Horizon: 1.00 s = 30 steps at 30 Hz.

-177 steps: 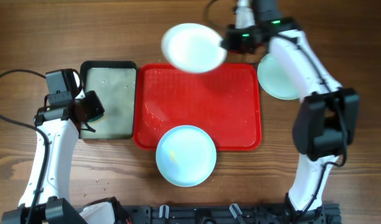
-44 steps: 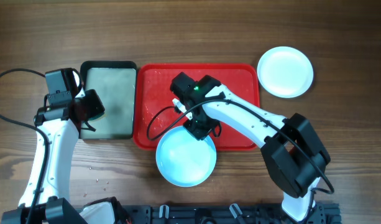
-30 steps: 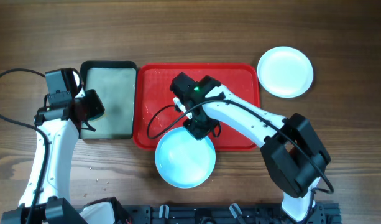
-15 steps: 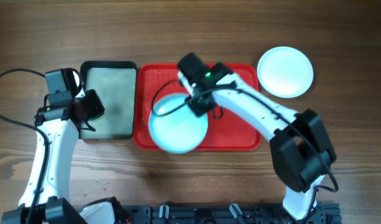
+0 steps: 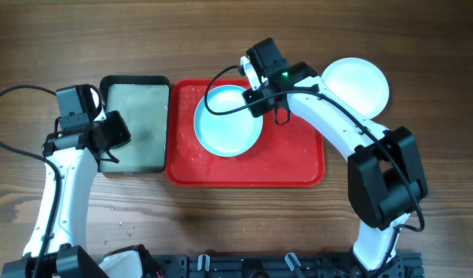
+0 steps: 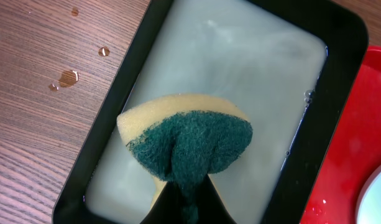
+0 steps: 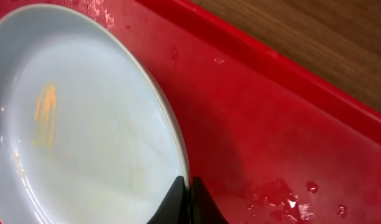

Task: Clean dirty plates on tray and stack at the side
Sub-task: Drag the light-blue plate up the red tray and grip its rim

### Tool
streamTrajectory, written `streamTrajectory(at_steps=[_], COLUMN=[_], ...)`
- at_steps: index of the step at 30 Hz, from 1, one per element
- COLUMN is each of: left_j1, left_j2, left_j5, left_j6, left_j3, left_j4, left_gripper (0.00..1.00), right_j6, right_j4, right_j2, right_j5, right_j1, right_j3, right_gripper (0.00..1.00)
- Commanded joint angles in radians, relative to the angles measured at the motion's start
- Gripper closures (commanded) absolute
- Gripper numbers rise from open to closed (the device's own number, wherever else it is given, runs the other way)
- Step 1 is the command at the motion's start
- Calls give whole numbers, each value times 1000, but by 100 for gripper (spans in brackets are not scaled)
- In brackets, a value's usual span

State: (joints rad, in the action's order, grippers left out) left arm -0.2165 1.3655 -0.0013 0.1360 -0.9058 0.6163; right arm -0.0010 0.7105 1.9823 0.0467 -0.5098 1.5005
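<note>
Pinching the far right rim of a pale blue plate (image 5: 228,121) (image 7: 84,124), the right gripper (image 5: 255,99) (image 7: 185,199) is clamped on that edge. The plate faces up over the far left part of the red tray (image 5: 290,158) (image 7: 258,118), whose long axis runs left to right, and a yellow-orange smear (image 7: 46,102) shows in the plate's well. Just left of the red tray, the left gripper (image 5: 113,135) (image 6: 185,202) squeezes a sponge (image 6: 190,140) over the black-rimmed tray (image 5: 136,116) (image 6: 327,124), while a white plate (image 5: 356,89) lies just beyond the red tray's far right corner.

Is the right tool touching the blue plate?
Touching. The right wrist view shows the right tool pinched shut on the rim of the blue plate, with no gap.
</note>
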Motion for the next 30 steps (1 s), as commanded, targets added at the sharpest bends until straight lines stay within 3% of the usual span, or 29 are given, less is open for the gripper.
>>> streamTrajectory(at_steps=[1, 3, 5, 7, 14, 19, 23, 30], left_j1=[-4, -4, -4, -4, -4, -4, -4, -4], left_j2=[6, 6, 6, 6, 6, 6, 6, 6], left_j5=[13, 12, 13, 12, 13, 13, 13, 13], left_j6=[9, 9, 9, 9, 9, 9, 9, 9], left_j3=[5, 5, 5, 5, 5, 5, 5, 5], left_j4=[-11, -13, -13, -13, -13, -13, -12, -12], left_gripper=[96, 96, 96, 96, 96, 96, 96, 96], right_j6=[27, 30, 30, 30, 148, 298, 390, 397], right_j4=[-5, -4, -2, -15, 145, 247, 221, 146], right_j2=[42, 42, 42, 41, -12, -11, -10, -10], right_j5=[69, 70, 70, 66, 66, 66, 71, 172], right_j1=[-3, -3, -3, -1, 23, 32, 30, 16], right_j3=[-35, -35, -35, -32, 88, 44, -26, -97], right_gripper=[96, 95, 87, 65, 56, 58, 68, 71])
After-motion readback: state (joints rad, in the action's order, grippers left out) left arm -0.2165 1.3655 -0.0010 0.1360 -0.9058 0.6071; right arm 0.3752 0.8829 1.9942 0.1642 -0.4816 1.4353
